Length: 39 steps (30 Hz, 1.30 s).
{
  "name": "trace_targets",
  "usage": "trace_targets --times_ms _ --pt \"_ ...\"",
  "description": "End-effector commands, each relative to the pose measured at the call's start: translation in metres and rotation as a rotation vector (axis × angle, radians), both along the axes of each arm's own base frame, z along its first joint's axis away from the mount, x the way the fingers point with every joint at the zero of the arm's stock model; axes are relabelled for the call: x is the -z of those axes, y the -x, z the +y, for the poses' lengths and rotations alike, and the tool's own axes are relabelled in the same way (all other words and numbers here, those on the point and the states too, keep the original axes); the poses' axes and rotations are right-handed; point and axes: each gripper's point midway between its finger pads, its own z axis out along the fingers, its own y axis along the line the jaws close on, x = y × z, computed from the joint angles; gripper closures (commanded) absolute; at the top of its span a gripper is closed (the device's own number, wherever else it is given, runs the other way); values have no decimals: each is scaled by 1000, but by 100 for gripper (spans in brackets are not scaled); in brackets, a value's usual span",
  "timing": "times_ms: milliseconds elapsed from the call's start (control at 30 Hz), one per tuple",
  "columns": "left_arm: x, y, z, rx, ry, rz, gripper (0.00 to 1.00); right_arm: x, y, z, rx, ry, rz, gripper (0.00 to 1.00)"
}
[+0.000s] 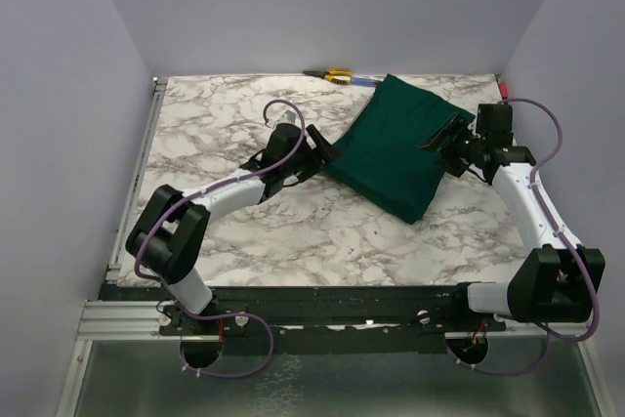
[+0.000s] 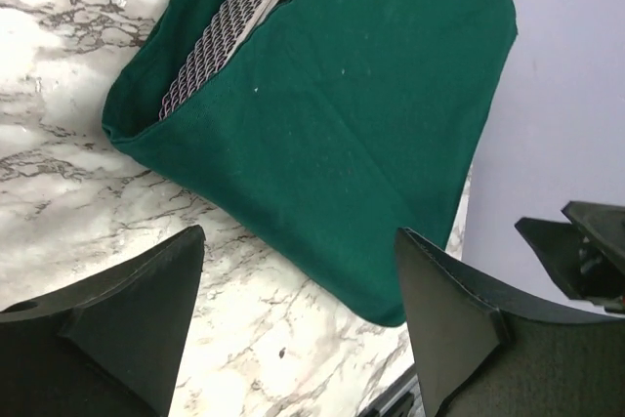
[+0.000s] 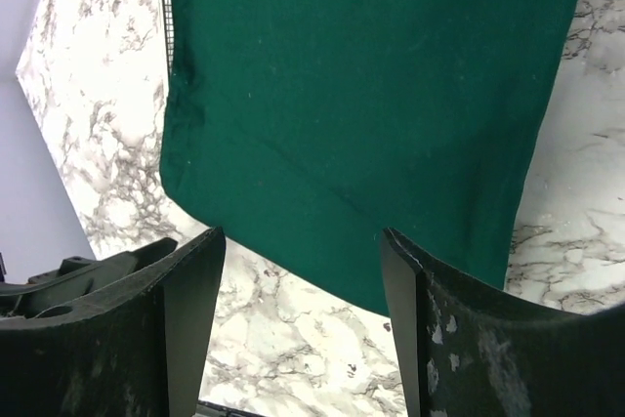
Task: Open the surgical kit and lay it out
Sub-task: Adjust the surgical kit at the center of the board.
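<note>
The surgical kit is a folded dark green cloth wrap (image 1: 400, 148) lying in the right half of the marble table. The steel wire-mesh tray (image 2: 229, 21) peeks out of a gap in the wrap in the left wrist view, and a thin strip of its mesh shows in the right wrist view (image 3: 164, 7). My left gripper (image 1: 324, 155) is open and empty at the wrap's left edge; it also shows in the left wrist view (image 2: 298, 285). My right gripper (image 1: 444, 136) is open and empty over the wrap's right part; it also shows in the right wrist view (image 3: 303, 280). Packets, forceps and clamps are hidden.
A yellow-handled tool (image 1: 330, 74) and a blue pen (image 1: 363, 80) lie at the table's back edge behind the wrap. A red item (image 1: 504, 91) sits at the back right corner. Grey walls enclose the table on three sides.
</note>
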Motion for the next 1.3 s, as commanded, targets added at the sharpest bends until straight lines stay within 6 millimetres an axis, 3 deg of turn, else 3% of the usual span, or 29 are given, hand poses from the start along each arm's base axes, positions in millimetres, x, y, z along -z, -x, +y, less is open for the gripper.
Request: trace_targets --times_ms 0,100,267,367,433,533,700,933,1100,1267 --pt "5 -15 -11 -123 24 16 21 6 7 -10 42 30 37 32" --pt "17 -16 -26 -115 37 59 22 9 12 -10 48 29 51 33" --pt "55 3 -40 -140 67 202 26 6 15 -14 71 40 50 33" --pt "58 -1 -46 -140 57 195 30 3 14 -15 72 47 42 33" --pt "58 -8 -48 -139 40 175 38 3 14 -15 74 49 48 33" --pt "65 -13 -44 -171 -7 185 43 2 13 -15 73 50 49 34" --pt "96 -8 -26 -230 -149 284 54 3 12 -20 93 71 62 34" --pt "83 -25 -30 -202 -193 239 79 2 7 -25 104 100 51 34" --pt "72 -44 -11 -238 -246 207 83 0 2 -29 111 117 42 34" --pt "74 -74 20 -253 -295 193 84 -7 -10 -31 98 138 3 34"
